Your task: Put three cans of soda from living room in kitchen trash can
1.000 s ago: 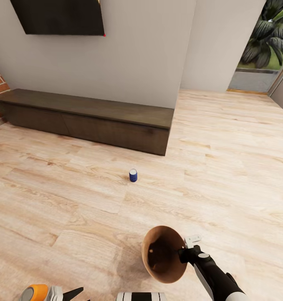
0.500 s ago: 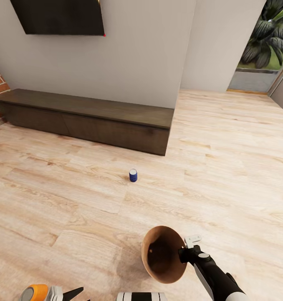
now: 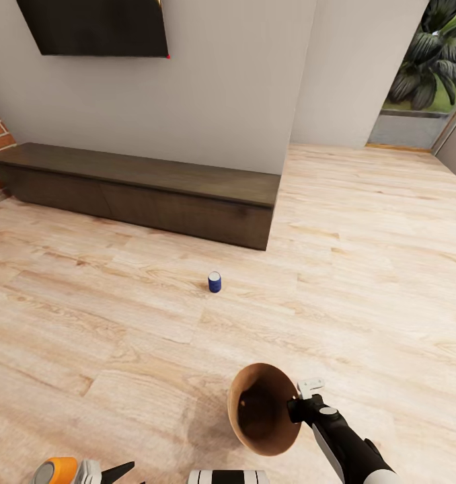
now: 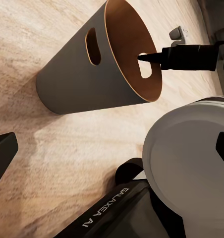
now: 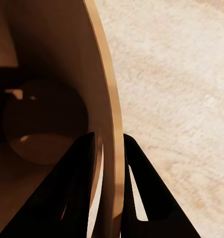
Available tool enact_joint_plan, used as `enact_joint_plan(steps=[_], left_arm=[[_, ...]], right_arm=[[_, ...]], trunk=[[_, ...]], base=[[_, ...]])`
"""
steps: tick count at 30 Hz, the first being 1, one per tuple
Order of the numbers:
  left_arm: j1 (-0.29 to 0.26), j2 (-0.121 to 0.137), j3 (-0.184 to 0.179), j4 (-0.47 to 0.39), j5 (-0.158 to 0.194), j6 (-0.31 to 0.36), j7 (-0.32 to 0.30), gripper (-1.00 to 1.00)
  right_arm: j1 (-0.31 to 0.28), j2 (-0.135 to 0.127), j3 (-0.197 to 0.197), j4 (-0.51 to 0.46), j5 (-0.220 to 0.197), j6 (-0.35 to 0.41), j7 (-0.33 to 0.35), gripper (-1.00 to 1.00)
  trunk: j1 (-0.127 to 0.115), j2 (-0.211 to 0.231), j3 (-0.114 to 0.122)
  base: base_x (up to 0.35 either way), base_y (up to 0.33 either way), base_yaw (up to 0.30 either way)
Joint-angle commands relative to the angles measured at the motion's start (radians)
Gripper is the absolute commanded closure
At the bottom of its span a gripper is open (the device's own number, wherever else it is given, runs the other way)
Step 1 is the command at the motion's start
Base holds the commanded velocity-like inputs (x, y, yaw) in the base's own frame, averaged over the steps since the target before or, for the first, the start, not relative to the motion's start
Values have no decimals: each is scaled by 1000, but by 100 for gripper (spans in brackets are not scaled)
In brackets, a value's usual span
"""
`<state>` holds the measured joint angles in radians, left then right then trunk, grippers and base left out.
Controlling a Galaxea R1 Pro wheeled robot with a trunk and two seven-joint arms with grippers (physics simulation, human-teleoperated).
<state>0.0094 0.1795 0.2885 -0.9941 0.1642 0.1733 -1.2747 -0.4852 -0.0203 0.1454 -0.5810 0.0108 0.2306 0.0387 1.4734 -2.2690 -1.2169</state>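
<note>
Head view: high, angled forward and down over the light wood floor toward the low dark-wood cabinet and wall television — wide and distant.

Left wrist view: low and close, facing across the floor at the tilted tash can from outside its wall.

Right wrist view: nearest of all — pressed against the can's rim, looking along the right gripper fingers astride that rim.

Shared by all three: the tash can and the floor beneath it.
</note>
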Motion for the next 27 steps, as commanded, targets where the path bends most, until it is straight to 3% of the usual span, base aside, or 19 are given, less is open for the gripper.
enact_joint_plan(steps=[1, 27], left_arm=[[0, 0, 0, 0, 0, 0, 0, -100], [0, 0, 0, 0, 0, 0, 0, -100]], right_arm=[[0, 0, -1, 0, -2, 0, 6, 100], [1, 0, -1, -2, -2, 1, 6, 100]], trunk=[[0, 0, 0], [0, 0, 0]], base=[[0, 0, 0], [0, 0, 0]])
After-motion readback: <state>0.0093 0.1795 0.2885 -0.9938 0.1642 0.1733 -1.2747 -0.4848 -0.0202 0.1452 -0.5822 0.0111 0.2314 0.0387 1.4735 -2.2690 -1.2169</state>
